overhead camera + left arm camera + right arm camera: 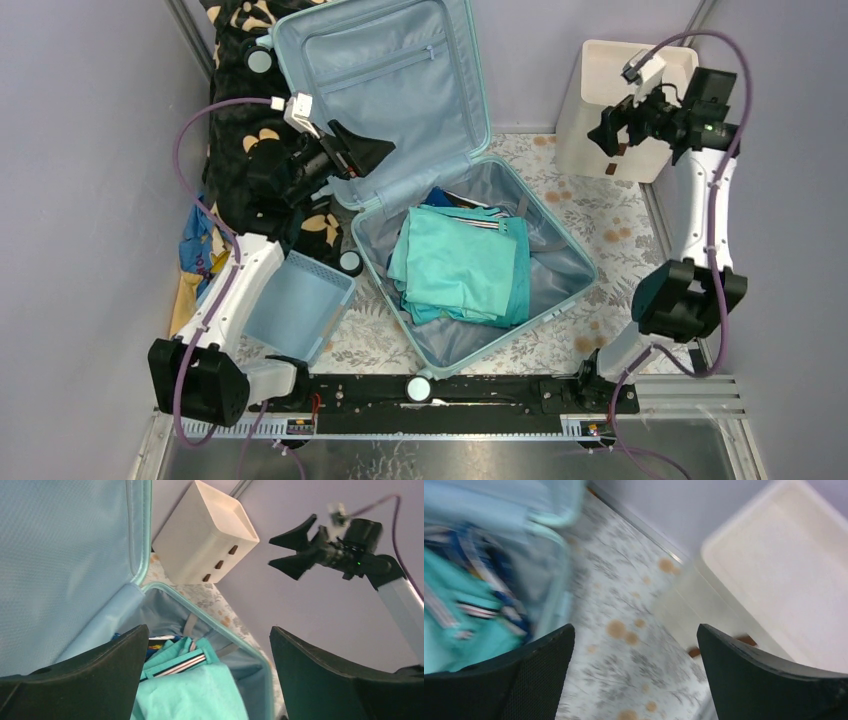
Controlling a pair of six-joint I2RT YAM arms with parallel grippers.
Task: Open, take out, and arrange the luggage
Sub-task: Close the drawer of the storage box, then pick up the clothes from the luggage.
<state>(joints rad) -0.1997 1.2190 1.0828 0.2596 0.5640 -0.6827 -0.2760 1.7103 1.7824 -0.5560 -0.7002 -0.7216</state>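
Observation:
The pale aqua luggage (380,70) lies open in the middle of the table, lid propped up at the back and base (565,262) toward me. Folded teal clothes (460,265) fill the base, with darker blue items under them. My left gripper (368,155) hovers open by the hinge. In its wrist view the left gripper (208,630) holds nothing and looks down on the teal clothes (200,690) and the luggage rim (235,637). My right gripper (606,130) hangs open and apart from the luggage, high at the right beside the cream unit. Its wrist view is blurred, showing the right gripper (635,627) over the tablecloth.
A small blue plastic basket (300,300) sits left of the luggage base. A cream drawer unit (610,110) stands at the back right. A dark patterned blanket (240,110) is piled at the back left. A floral cloth (600,220) covers the table; walls close in on both sides.

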